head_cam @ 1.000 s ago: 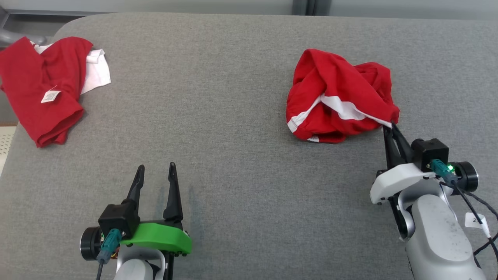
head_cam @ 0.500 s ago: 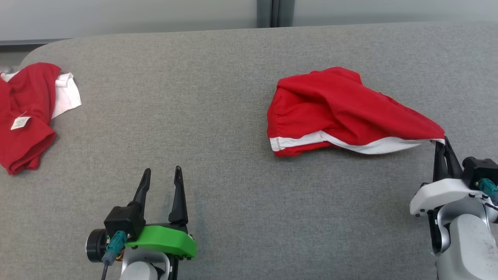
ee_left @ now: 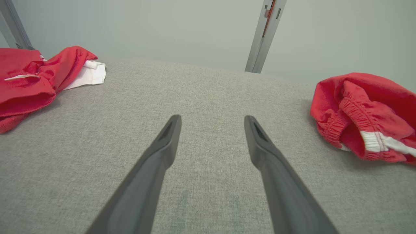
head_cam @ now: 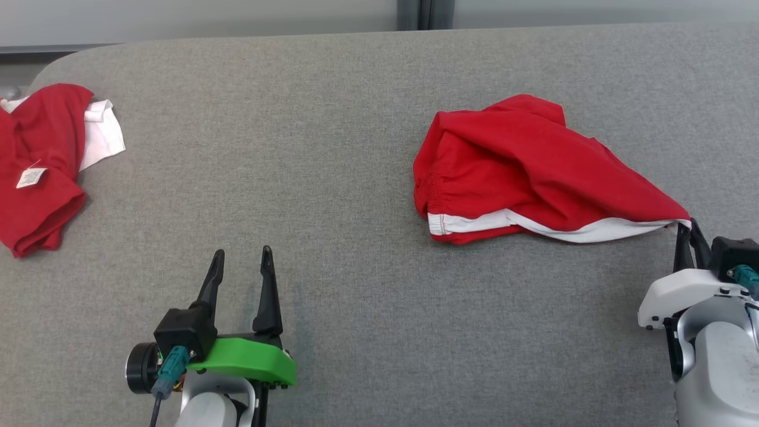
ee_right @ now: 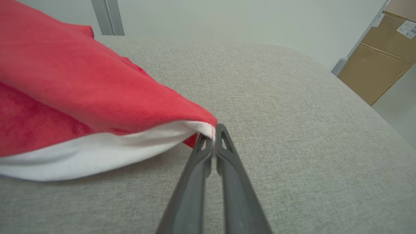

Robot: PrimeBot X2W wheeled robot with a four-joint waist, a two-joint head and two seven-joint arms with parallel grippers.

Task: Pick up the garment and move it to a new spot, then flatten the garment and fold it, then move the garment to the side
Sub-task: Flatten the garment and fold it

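On right of table (head_cam: 356,118): pinched garment (head_cam: 522,172) corner in closed right gripper (head_cam: 686,228), dragged heap out long; kept left gripper (head_cam: 242,254) open; still relocating.

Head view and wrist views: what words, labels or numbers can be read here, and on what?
White tag on the red garment at the left: print too small to read.
White sticker on the cardboard box: too blurred to read.
No other writing seen.
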